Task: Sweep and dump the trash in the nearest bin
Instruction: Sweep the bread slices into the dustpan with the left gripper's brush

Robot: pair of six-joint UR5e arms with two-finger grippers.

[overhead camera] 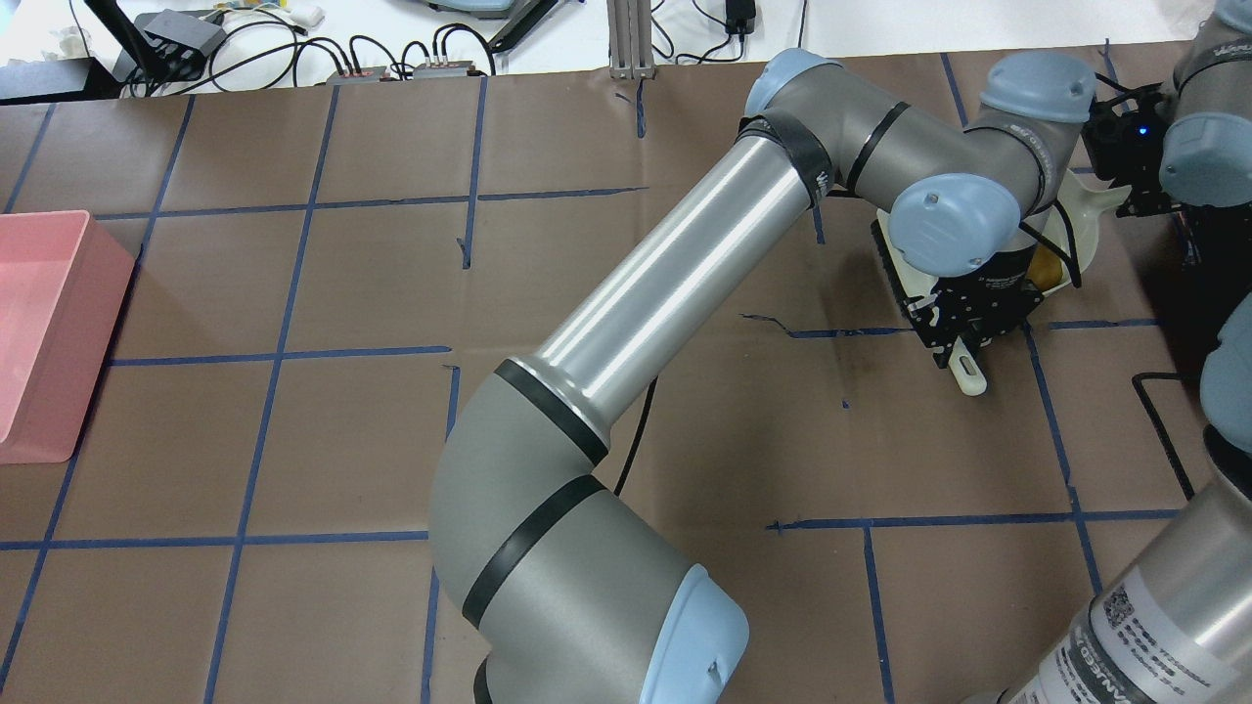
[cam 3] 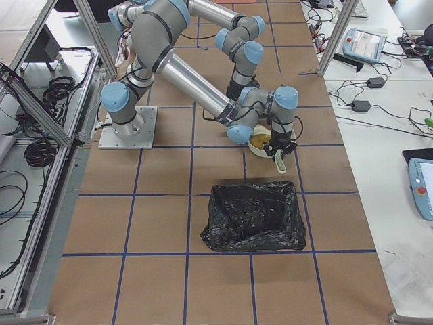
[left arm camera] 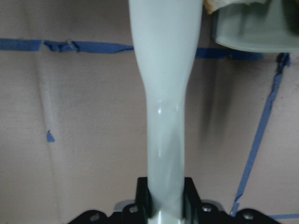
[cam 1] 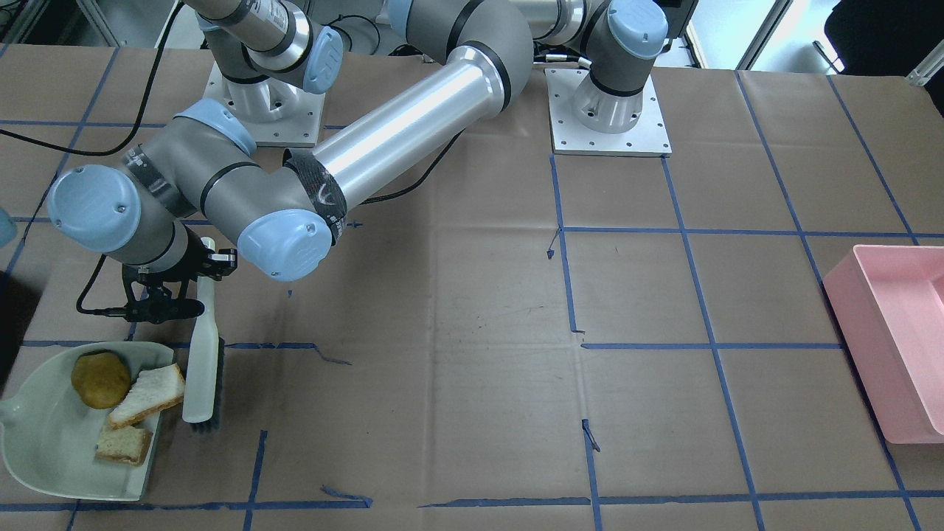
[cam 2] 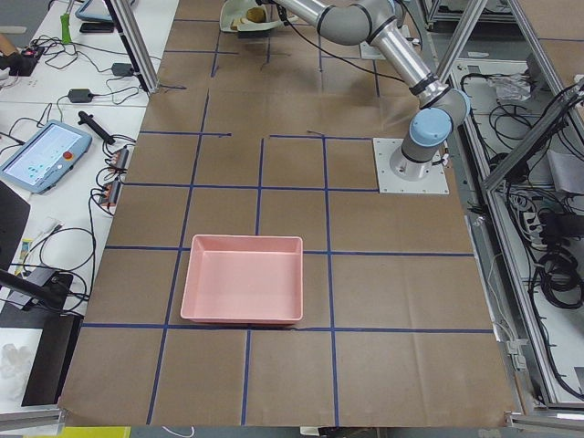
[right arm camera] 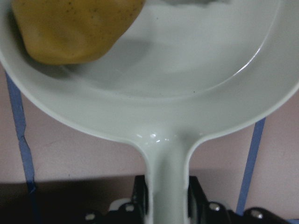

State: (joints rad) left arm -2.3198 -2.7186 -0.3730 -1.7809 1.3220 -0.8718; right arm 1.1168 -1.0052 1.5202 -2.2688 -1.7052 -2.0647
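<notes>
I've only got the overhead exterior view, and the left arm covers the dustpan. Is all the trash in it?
Observer: Yes. The front-facing view shows the fruit lump and two bread pieces lying inside the dustpan.
Operator: Where's the head of the brush?
Observer: Just beside the dustpan's open edge, with the handle clamped in the left tool.
Operator: Any bin closer than the pink bin?
Observer: Yes. The exterior right view shows a black-bagged bin on the table close to the dustpan, toward the robot's right end.
</notes>
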